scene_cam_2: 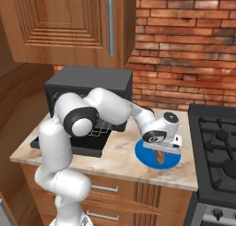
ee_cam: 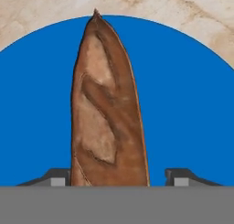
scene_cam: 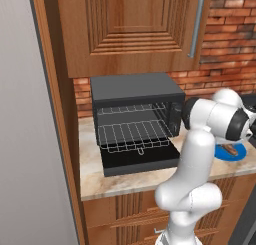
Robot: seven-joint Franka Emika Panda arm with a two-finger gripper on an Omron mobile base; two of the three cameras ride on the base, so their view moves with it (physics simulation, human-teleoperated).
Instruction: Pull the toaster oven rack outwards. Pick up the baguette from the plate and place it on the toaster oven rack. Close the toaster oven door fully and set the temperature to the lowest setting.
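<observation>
A brick wall (scene_cam_2: 184, 50) and wooden cabinets (scene_cam: 135, 24) backed the marble counter (scene_cam: 92, 164). The toaster oven (scene_cam: 135, 89) stood open, its rack (scene_cam: 132, 134) pulled out. The baguette (ee_cam: 107, 109) lay on the blue plate (ee_cam: 183, 104), its near end cut off. The gripper (scene_cam_2: 161, 150) straddled it, fingers (ee_cam: 180, 177) apart on either side; contact was unclear.

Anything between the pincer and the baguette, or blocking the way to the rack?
Nothing visible. The pincer straddles the baguette on the plate, fingers either side. The toaster oven door is down and the rack pulled out, bare.
</observation>
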